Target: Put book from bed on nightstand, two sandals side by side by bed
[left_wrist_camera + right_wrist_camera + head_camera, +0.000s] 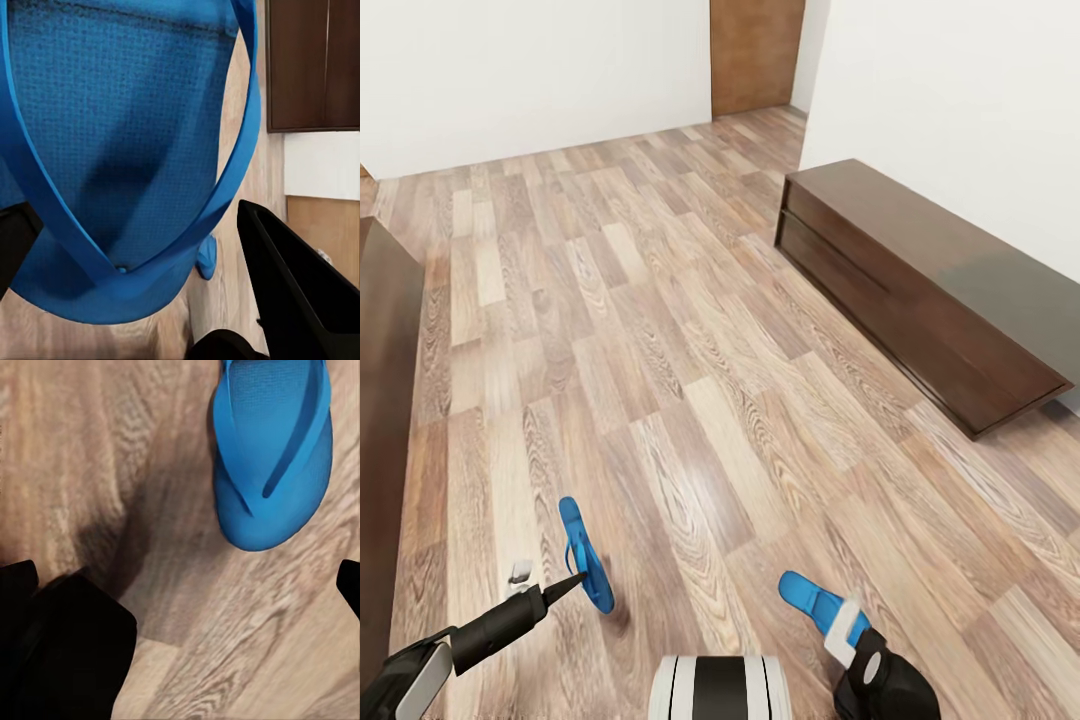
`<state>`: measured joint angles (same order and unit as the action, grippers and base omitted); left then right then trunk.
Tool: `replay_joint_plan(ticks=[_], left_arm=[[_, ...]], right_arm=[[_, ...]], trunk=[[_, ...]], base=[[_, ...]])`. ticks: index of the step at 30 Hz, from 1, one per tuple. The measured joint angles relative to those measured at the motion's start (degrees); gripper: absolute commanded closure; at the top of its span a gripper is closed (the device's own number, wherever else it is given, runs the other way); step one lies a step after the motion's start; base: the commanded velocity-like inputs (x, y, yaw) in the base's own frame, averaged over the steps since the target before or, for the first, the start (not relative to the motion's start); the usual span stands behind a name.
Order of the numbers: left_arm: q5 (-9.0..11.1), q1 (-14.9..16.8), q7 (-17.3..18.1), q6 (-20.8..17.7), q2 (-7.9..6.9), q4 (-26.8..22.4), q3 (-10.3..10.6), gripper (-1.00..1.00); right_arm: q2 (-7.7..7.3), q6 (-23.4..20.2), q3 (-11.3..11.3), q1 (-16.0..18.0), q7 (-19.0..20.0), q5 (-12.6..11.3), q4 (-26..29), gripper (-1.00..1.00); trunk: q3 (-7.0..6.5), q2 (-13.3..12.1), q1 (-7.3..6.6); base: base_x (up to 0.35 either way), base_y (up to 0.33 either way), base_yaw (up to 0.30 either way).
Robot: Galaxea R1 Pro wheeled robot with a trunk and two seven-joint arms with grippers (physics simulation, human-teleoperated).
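Left gripper (560,585) is pinching one bright-blue sandal (584,555) and holding it up on its edge above the wood-plank floor (690,400), at the lower left of the head view. Its dark fingers (296,289) are sitting on either side of the thong straps in the left wrist view, where the textured sole of the held sandal is looming very close — clamped on it, as far as the pictures show.

Right gripper (847,640) is hanging low at the lower right of the head view, just above the toe end of the second sandal (815,600), which is lying flat on the floor, strap side up. In the right wrist view that second sandal (274,457) is lying beyond the dark fingers (64,652), which are standing wide apart with bare planks between them — open and holding nothing.

Both sandals are showing well apart from each other, one on each side of the robot's trunk. A small blue shape — probably the second sandal (206,257) — is also lying on the floor in the left wrist view.

A long, low dark-brown cabinet (920,290) is standing against the white wall (960,100) on the right. A dark-brown wooden edge (385,420) is running down the left side; I cannot tell what piece of furniture it belongs to. A brown door (757,52) is showing at the far end of the room.
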<state>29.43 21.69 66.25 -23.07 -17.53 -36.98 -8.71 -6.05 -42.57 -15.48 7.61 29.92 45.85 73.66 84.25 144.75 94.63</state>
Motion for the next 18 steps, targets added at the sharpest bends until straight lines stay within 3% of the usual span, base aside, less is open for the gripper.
replay_joint_plan(ticks=[11, 18], left_arm=[[-0.1, 0.0, -0.1, 0.1, 0.75, 0.0, 0.0, 1.0], [0.0, 0.0, 0.0, 0.1, 0.83, 0.0, -0.1, 1.0]], right_arm=[[-0.18, 0.0, 0.6, 0.0, 0.0, 0.2, 0.6, -1.0], [-0.15, 0.0, 3.4, 0.0, 0.0, 0.2, 2.1, -1.0]], trunk=[[2.44, 0.1, 0.28], [2.67, 0.2, 0.31]], base=[[0.0, 0.0, 0.0], [0.0, 0.0, 0.0]])
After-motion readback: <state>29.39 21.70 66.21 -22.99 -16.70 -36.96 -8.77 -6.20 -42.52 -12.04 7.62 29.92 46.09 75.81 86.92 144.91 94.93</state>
